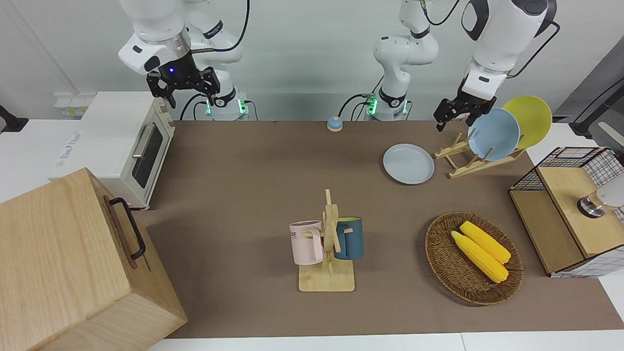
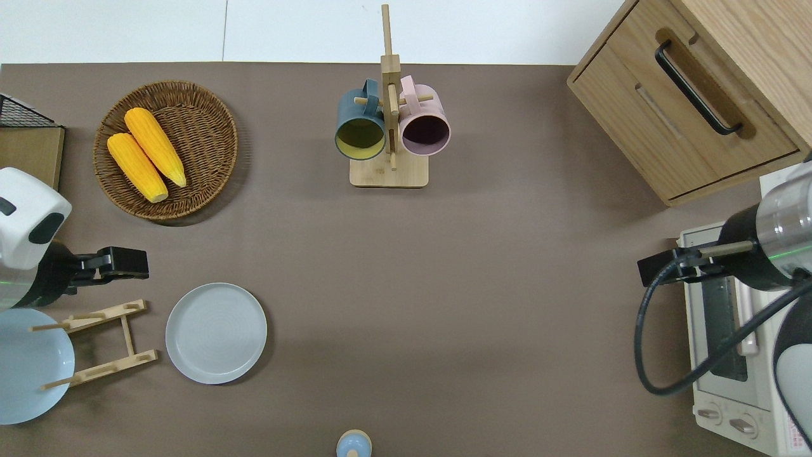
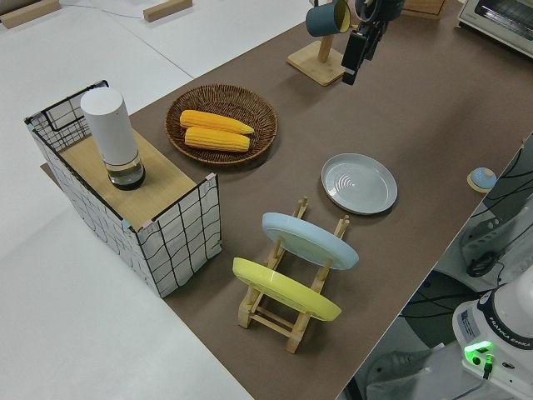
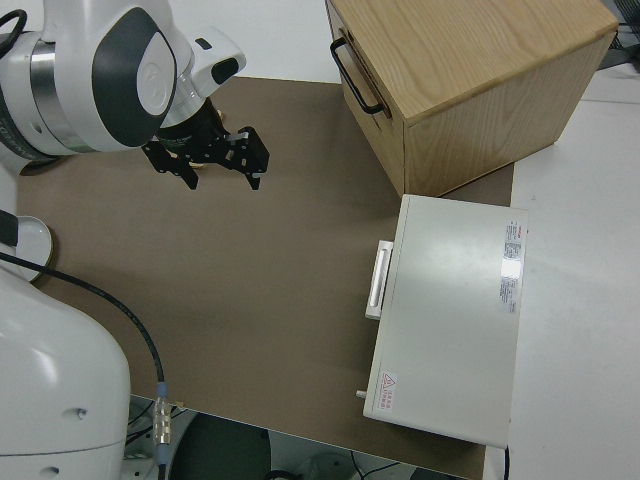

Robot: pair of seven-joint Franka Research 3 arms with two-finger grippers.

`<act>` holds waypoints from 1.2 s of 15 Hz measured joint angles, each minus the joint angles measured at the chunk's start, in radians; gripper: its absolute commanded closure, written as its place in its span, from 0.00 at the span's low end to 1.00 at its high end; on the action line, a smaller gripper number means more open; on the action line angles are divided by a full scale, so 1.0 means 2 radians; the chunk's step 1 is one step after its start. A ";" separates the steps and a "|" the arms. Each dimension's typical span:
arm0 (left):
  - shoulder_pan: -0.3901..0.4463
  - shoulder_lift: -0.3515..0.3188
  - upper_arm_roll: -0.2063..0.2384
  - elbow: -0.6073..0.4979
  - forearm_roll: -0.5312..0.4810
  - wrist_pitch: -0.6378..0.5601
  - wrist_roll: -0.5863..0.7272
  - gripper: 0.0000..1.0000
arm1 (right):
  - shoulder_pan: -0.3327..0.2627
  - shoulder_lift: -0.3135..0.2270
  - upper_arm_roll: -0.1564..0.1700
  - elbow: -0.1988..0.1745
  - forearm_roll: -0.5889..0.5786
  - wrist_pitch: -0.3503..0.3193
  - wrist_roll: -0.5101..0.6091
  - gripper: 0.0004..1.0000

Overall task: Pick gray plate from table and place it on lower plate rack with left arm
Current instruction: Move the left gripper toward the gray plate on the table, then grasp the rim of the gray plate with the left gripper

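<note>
Lying flat on worktop [image 2: 444, 266]: gray plate [image 2: 216, 333], toward left arm's end, just beside low end of lower plate rack [image 2: 101, 343], not touching. Left end effector [image 2: 130, 263] aloft, fingers apart, empty, over bare worktop beside rack. Right arm parked.

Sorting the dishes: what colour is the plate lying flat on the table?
Pale gray plate, clearest overhead.
</note>
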 measured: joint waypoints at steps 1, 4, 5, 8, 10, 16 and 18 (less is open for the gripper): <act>0.000 0.000 0.000 0.000 0.000 0.000 0.000 0.01 | 0.000 0.000 0.000 0.000 0.000 0.000 0.000 0.01; 0.000 0.001 0.000 0.000 0.000 0.000 -0.001 0.01 | 0.000 0.000 0.000 0.000 0.000 0.000 0.000 0.01; 0.000 0.001 0.000 0.000 0.000 0.000 -0.001 0.01 | 0.000 0.000 0.000 0.000 0.000 0.000 0.000 0.01; 0.000 0.003 0.000 -0.002 0.000 -0.002 -0.001 0.01 | 0.000 0.000 0.000 0.000 0.000 0.000 0.000 0.01; 0.000 0.010 0.000 -0.005 0.000 -0.003 -0.001 0.01 | 0.000 0.000 0.000 0.000 0.000 0.000 0.000 0.01; 0.000 0.024 0.003 -0.058 0.024 0.036 0.000 0.01 | 0.000 0.000 0.000 0.000 0.000 0.000 0.000 0.01; 0.000 0.025 0.003 -0.081 0.029 0.051 0.002 0.01 | 0.000 0.000 0.000 0.000 0.000 0.000 0.000 0.01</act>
